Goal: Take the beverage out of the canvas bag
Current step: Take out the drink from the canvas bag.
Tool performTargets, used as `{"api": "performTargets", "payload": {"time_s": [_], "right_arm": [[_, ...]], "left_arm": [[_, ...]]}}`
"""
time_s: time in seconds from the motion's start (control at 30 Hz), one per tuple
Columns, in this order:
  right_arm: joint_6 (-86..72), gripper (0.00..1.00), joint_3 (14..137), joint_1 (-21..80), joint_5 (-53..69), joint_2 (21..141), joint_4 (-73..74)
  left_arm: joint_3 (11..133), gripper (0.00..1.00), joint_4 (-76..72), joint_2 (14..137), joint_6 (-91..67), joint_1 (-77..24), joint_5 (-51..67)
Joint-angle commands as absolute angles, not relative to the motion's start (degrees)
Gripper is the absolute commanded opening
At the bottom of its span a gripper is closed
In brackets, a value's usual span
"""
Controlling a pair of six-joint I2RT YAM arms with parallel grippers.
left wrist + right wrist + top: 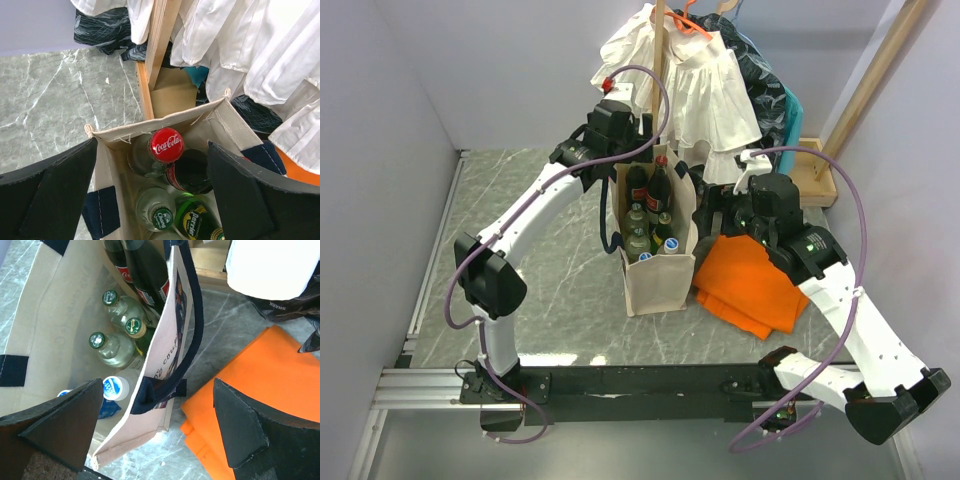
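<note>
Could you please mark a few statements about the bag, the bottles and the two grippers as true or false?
1. The canvas bag stands upright with bottles inside. True.
2. The left gripper is shut on the red-capped cola bottle. False: it is open, and the bottle sits in the bag, ungripped.
3. The orange cloth lies inside the bag. False: it lies on the table beside the bag.
4. The right gripper is open. True.
</note>
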State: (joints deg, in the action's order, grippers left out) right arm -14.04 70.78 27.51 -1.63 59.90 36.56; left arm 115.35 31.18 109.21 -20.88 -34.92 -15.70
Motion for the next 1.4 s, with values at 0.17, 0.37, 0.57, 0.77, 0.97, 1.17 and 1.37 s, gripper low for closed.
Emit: {"api": "performTargets", "payload": {"time_s": [0.17,0.37,0.57,0.77,0.97,1.17,1.37], "right_arm": [[-14.15,0.95,69.61,27.77,-3.16,59.24,35.77],[-14.33,0.95,69.43,27.86,-3.25,59.68,35.68],[-14.33,0.95,69.61,27.86,-3.52,59.94,35.77],[-14.59,0.95,69.52,27.77,-3.96,60.03,35.86],[-14.59,0.95,69.35,27.77,-4.57,59.94,36.04],[-14.59,0.95,69.08,27.77,-4.66,60.12,35.68],[-14.41,0.95,68.65,27.86,-5.18,60.12,35.95]], "left_arm": [[115.58,0.96,30.06,108.37,-22.32,-34.89,-13.8],[115.31,0.91,29.71,108.98,-22.94,-34.98,-12.39],[115.4,0.91,29.88,110.3,-21.45,-34.98,-14.85],[113.73,0.88,27.95,109.95,-22.32,-34.98,-14.15],[113.73,0.82,27.69,110.04,-22.32,-34.98,-14.76],[115.74,0.79,27.68,111.18,-22.32,-34.98,-14.33],[116.9,0.75,27.6,112.94,-22.5,-34.98,-13.63]]}}
